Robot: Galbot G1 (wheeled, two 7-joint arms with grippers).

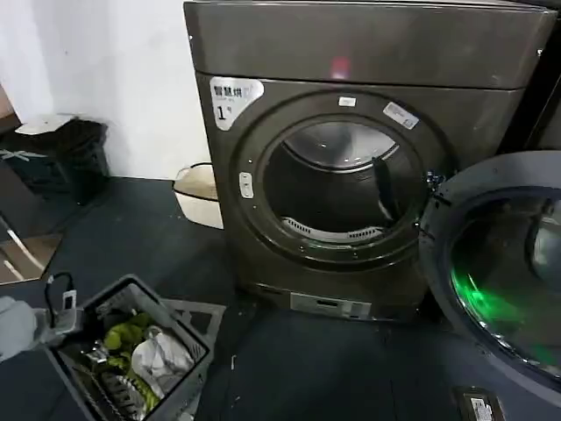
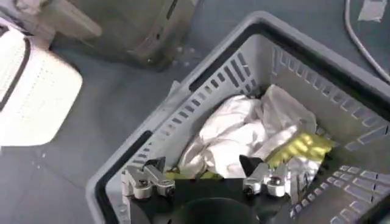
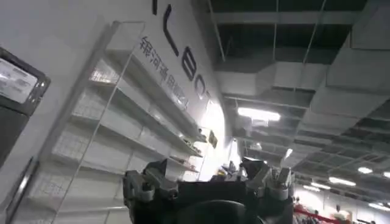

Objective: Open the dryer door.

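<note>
Dryer (image 1: 368, 175): dark grey-brown front-loader, sticker "1" at the upper left of its face, standing on the floor against a white wall. Drum mouth exposed, the pale drum visible inside.

Door (image 1: 500, 263): round, rimmed, dark tinted glass with a green reflection; already swung out to the machine's right, hinged at the right of the opening. Task judged done or nearly so.

Handling, as a judgement: the door looks rigid and fairly heavy, its glass and polished ring slippery; it would swing on its hinge rather than lift. Best hold is likely the free rim edge opposite the hinge, pulled along the arc; the glass should not be pressed.

Left gripper (image 2: 207, 182): jaws apart, holding nothing, poised over the basket (image 2: 152, 152), which holds white cloth (image 2: 237, 131) and a yellow item (image 2: 304, 147). In the head view the basket sits on the floor at lower left, well apart from the dryer.

Right gripper (image 3: 210, 182): jaws apart, empty, aimed up toward ceiling (image 3: 304, 67) and wall shelves (image 3: 122, 122).

Beside the dryer: a white tub (image 1: 200, 195).
</note>
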